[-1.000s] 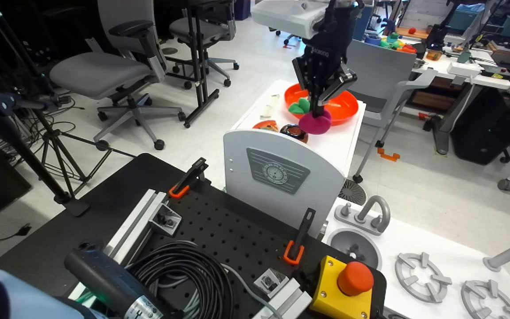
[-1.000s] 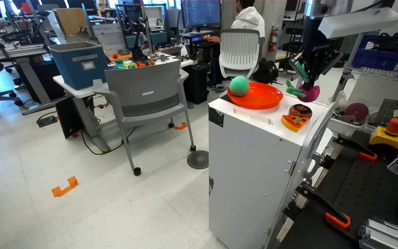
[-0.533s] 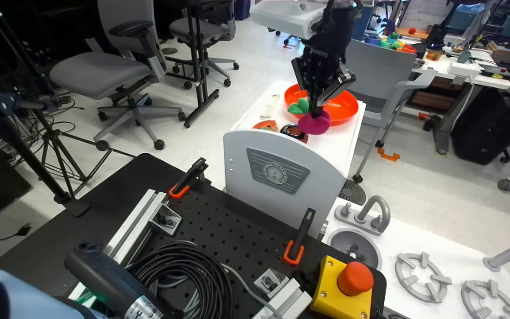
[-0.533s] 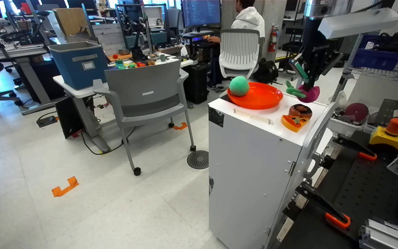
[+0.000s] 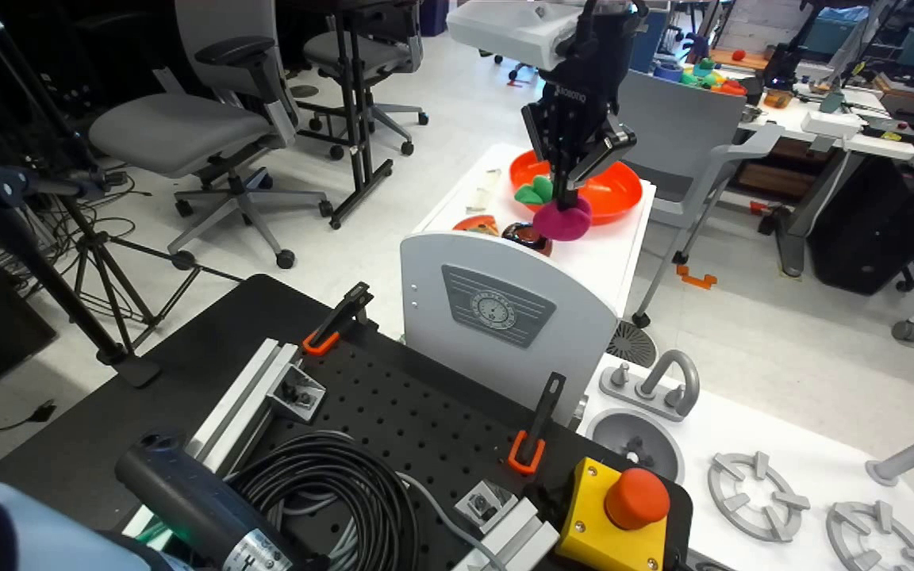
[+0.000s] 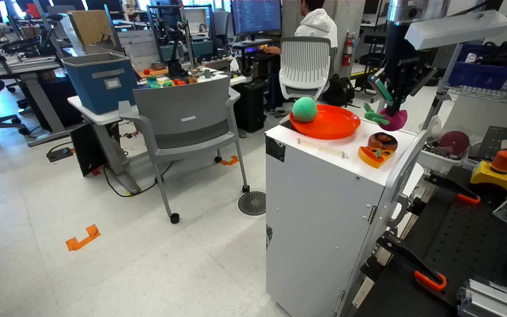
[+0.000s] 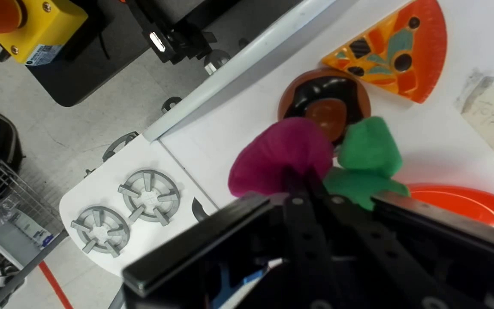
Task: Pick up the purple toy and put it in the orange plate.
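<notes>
Black jaws are pointing downward beneath the arm (image 6: 401,11) and clenching the purple toy (image 7: 279,156). Its rounded body is bulging out at their tips, its green leaf-like parts (image 7: 371,148) jutting to the opposite side; the toy is hanging above the counter (image 5: 596,254), beside the orange plate (image 6: 332,123).

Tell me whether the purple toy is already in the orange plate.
No, an exterior view shows the purple toy pinched by the claw, off to the side of the orange plate.
</notes>
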